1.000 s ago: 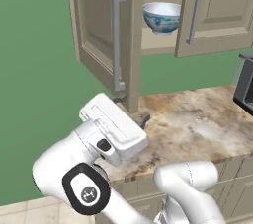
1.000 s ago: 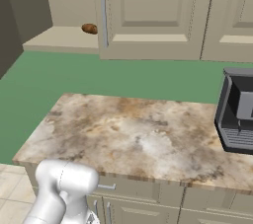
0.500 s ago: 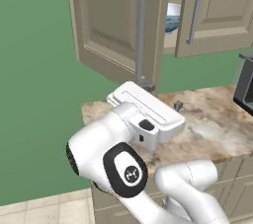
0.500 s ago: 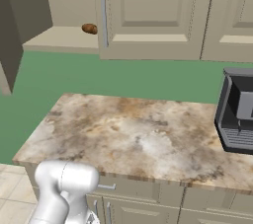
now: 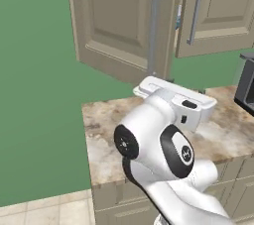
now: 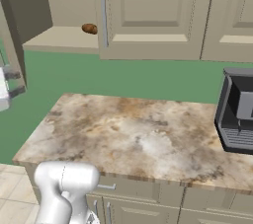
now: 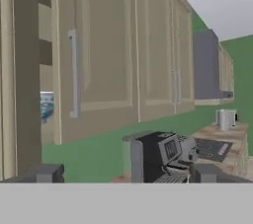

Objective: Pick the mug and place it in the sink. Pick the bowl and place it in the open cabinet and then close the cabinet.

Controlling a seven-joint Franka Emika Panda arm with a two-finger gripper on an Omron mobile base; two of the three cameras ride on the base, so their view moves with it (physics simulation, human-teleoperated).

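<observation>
A white arm (image 5: 158, 144) reaches toward the cabinet (image 5: 124, 26) from the marbled desk (image 5: 104, 135), its hand just below the half-swung door (image 5: 114, 21) and close to the long silver handle (image 5: 156, 30). In the left base view the bowl (image 5: 178, 18) is a blue-and-white sliver in the gap between the door's edge and the neighbouring closed door (image 5: 218, 11).

The hand view, looking along the cabinet fronts, catches the same bowl (image 7: 46, 105) on the inner shelf behind the door's edge (image 7: 24, 75), left of a bar handle (image 7: 74, 72). The fingers (image 7: 47, 172) stand spread wide with nothing between them. Beyond sit a dark appliance (image 7: 163, 156) and a small grey cup-like object (image 7: 226, 119) on the far desk; what that object is cannot be told.

The right base view shows an open shelf (image 6: 64, 38) carrying a small brown lump (image 6: 89, 28), a bare stretch of desk (image 6: 143, 134), the dark appliance (image 6: 238, 112), and a bit of the white hand (image 6: 6, 87) at the left edge.

A second ago the door stood wider and the whole bowl showed on its shelf; half a second ago the door had swung partway across it. Now the door covers nearly all of the bowl, and the arm has moved up and right with it.
</observation>
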